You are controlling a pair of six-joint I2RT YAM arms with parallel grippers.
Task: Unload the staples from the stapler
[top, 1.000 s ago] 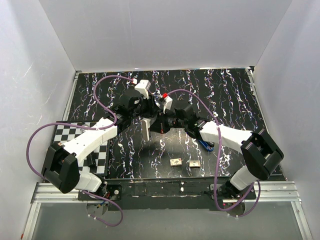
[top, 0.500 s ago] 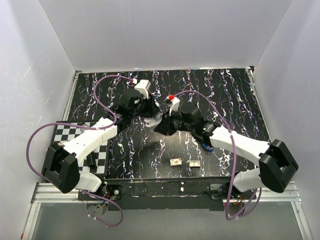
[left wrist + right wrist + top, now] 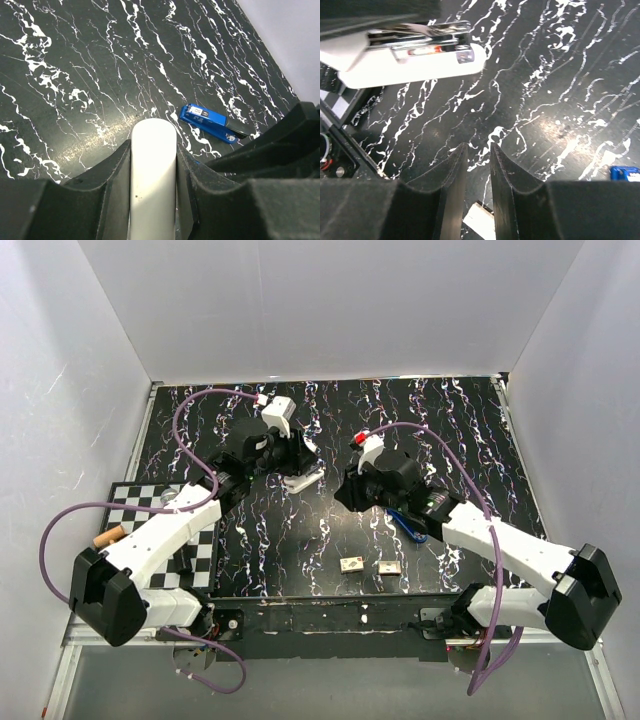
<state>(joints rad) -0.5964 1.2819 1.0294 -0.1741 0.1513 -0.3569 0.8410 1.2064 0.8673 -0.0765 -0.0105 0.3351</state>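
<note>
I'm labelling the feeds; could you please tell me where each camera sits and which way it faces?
Top external: above and behind, looking down at the table; left arm and right arm show.
Left wrist: faces down past the left gripper clamping the white stapler.
Right wrist: faces the table past the open right gripper.
All share the blue stapler.

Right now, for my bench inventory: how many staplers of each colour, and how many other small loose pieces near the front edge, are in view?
White stapler: 1
Blue stapler: 1
Small rectangular pieces: 2
Total: 4
</note>
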